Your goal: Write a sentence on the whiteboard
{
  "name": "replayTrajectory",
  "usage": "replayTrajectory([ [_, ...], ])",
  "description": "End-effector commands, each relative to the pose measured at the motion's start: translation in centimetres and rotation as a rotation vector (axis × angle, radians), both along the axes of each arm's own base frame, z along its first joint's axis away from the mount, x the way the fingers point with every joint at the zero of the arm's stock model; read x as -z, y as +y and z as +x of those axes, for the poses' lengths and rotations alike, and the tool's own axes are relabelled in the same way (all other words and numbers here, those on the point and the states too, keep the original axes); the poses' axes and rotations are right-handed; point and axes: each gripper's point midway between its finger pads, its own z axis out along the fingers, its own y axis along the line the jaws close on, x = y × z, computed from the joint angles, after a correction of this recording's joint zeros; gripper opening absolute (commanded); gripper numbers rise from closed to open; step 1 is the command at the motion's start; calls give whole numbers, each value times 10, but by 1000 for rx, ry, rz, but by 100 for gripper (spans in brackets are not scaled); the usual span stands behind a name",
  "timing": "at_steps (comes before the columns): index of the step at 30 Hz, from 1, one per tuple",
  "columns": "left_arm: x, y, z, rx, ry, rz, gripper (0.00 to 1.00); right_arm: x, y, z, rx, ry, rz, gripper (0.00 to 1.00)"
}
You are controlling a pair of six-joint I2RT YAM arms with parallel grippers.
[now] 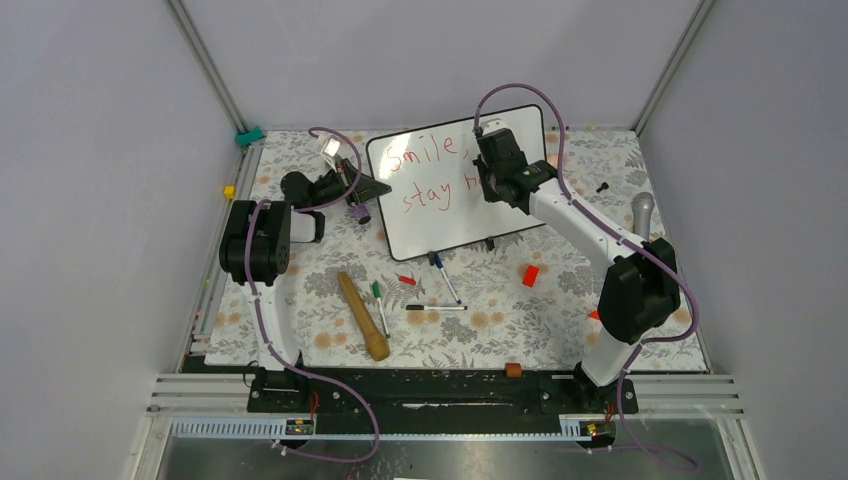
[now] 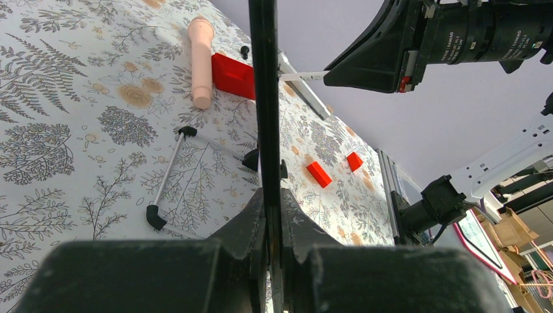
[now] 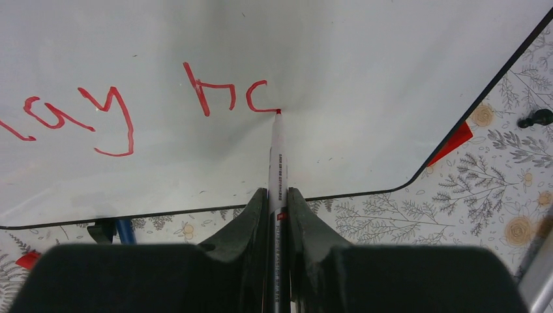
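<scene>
Top external view: the large glossy white rectangular whiteboard with a thin black frame (image 1: 450, 225) sits at the middle rear of the floral-patterned table (image 1: 560, 310). It appears propped at a tilt on its small black feet, which presents its face to both arms. The left gripper (image 1: 368, 190) is closed on the board's left frame edge; the left wrist view shows that black edge pinched between both fingers. The likely purpose is to brace the board against the pen's push.

The right gripper (image 1: 497, 168) is positioned over the board's right half. Its jaws are clamped on a slim white-barrelled, red-tipped marker (image 3: 277, 156). The marker lies lengthwise between the fingers so that the tip projects forward (this keeps the stroke visible to the wrist camera).

The red handwritten sentence (image 1: 430, 195) reads "Smile," above "stay h", followed by an unfinished round letter. The marker tip touches the board at the end of that stroke. The word "hopeful" is not yet complete.
</scene>
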Motion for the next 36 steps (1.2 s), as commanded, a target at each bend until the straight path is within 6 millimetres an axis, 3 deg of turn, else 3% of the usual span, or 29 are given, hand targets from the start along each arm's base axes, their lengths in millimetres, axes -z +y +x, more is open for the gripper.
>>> replayTrajectory([
  [1,3,-16,-28,151,-123,63,0,-15,-5,13,34,-57,-17,0],
  [14,3,-16,-28,152,-123,64,0,-30,9,25,10,-94,40,0],
  [27,3,-16,-28,152,-123,64,0,-36,23,21,-48,-94,105,0],
  [36,3,-16,-29,152,-123,64,0,-54,17,13,-49,-142,123,0],
])
